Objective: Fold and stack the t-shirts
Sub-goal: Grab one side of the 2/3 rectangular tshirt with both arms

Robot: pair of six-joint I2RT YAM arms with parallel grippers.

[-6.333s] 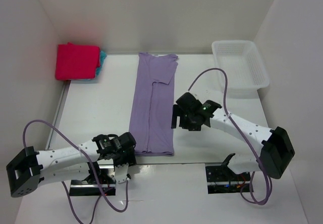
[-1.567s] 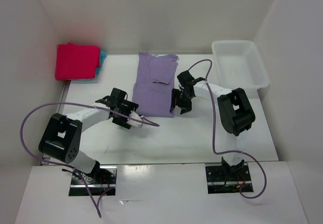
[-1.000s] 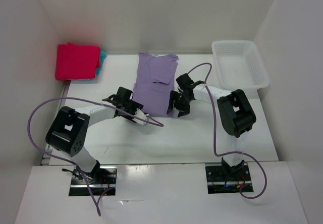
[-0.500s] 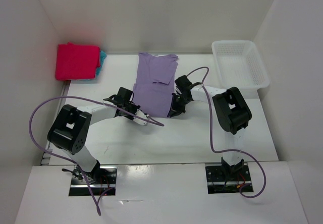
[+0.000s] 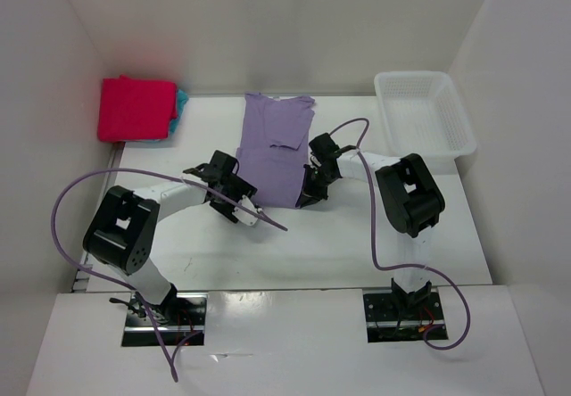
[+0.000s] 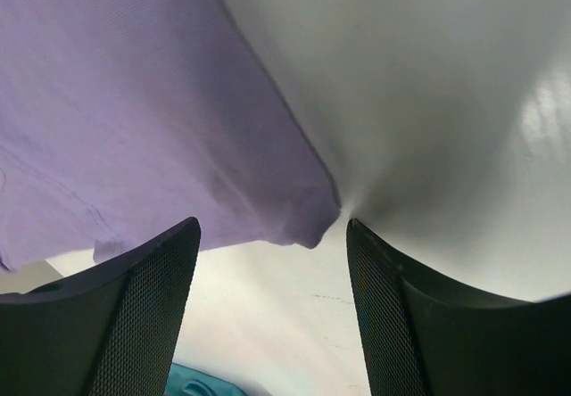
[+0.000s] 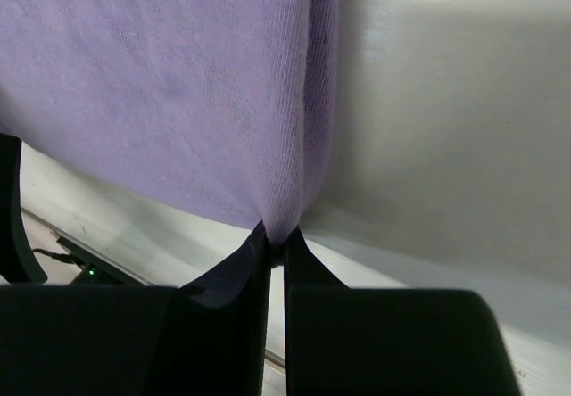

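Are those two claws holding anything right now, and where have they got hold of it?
The right gripper pinches the lavender shirt at its near right corner. The left gripper is open around the near left corner, holding nothing.

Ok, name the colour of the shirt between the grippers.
The shirt is pale lavender, clearest in the right wrist view.

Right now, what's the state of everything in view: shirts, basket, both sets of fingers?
lavender t-shirt: folded, lying flat, near right corner pinched.
magenta-red t-shirt: folded, stacked on the turquoise one.
turquoise t-shirt: under it, only an edge showing.
basket: upright, untouched.
left fingers: open, lavender corner between them, not gripped.
right fingers: shut on the lavender edge.
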